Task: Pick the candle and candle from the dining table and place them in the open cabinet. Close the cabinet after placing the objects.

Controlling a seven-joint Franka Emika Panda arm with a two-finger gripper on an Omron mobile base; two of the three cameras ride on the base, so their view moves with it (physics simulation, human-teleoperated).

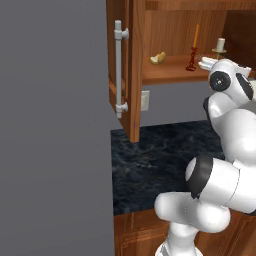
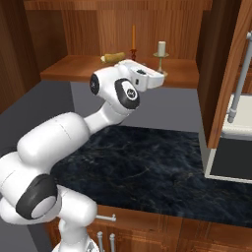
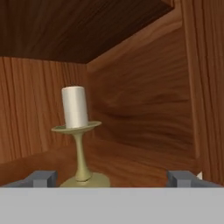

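Item: tabletop (image 2: 147, 162), black white-veined stone, nearest the base, bare where visible; wood fronts below.

Item: gripper (image 3: 113, 178), at the front edge of the cabinet shelf (image 2: 74, 66), jaws wide apart and clamped on nothing (the two tips stand either side of the holder's foot, not touching it).

Item: cream-white candle (image 3: 75, 106), short, upright on a brass-coloured stemmed holder (image 3: 81, 153), on the shelf just beyond the jaws, toward its right end.

Item: orange taper candle (image 2: 133, 37), thin, upright in a small dark red holder, on the shelf near the back wall, left of the cream one.

Item: golden-brown piece of bread, lying on the shelf left of the taper.

Item: cabinet (image 3: 144, 87), reddish-brown; left door (image 1: 125, 70) swung open, long steel bar handle (image 1: 118, 67) vertical.
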